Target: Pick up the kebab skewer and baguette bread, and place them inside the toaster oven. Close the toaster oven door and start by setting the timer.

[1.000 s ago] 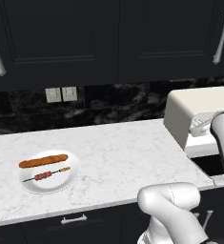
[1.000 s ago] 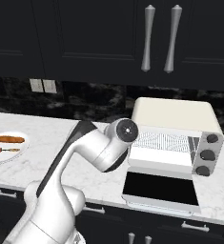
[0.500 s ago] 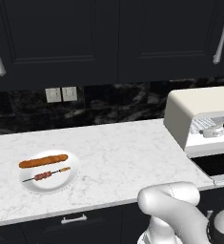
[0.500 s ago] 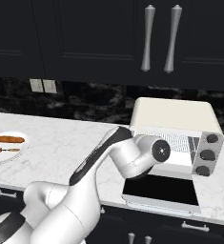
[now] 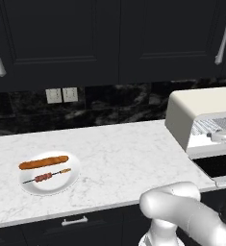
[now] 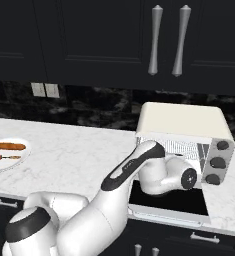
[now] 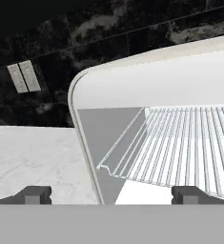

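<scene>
marble counter | toaster oven door down | jaws spread, empty | no legible writing

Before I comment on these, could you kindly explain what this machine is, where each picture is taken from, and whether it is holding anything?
It is a rendered kitchen with a white robot arm on a drivable base. Two pictures come from cameras on that base, looking forward from behind the arm's left and right. The third comes from a camera on the hand, looking along the gripper, whose two dark fingertips stand wide apart with nothing between them. The hand faces the toaster oven, whose door lies folded down, showing the wire rack. On the marble counter to the left, a white plate carries the baguette bread and the kebab skewer, side by side.
</scene>
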